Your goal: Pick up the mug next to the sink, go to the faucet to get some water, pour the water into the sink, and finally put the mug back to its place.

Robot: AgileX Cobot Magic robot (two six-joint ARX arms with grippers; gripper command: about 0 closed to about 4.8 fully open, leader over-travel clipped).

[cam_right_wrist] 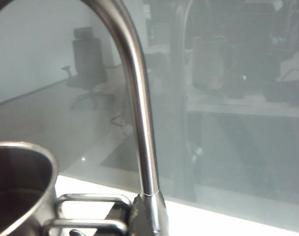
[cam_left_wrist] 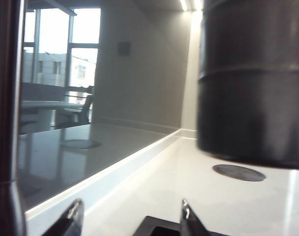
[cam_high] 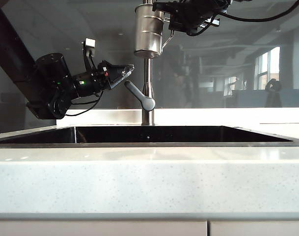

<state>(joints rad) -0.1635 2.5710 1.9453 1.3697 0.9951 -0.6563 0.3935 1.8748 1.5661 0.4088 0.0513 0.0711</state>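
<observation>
The steel mug (cam_high: 148, 30) hangs high over the sink (cam_high: 149, 133), right in front of the top of the faucet (cam_high: 148, 93). My right gripper (cam_high: 170, 23) is shut on its wire handle from the right. In the right wrist view the mug (cam_right_wrist: 19, 187) and its handle (cam_right_wrist: 90, 212) sit beside the faucet pipe (cam_right_wrist: 138, 113), with the right gripper (cam_right_wrist: 97, 230) closed on the handle. My left gripper (cam_high: 128, 72) is open just left of the faucet lever (cam_high: 141, 96), holding nothing. In the left wrist view the left gripper (cam_left_wrist: 132, 220) gapes below the mug's base (cam_left_wrist: 252, 98). No water shows.
A pale speckled counter (cam_high: 149, 182) runs along the front of the sink. A glass wall stands behind the faucet. In the left wrist view a round dark disc (cam_left_wrist: 238, 172) lies on the counter past the sink's corner (cam_left_wrist: 156, 227).
</observation>
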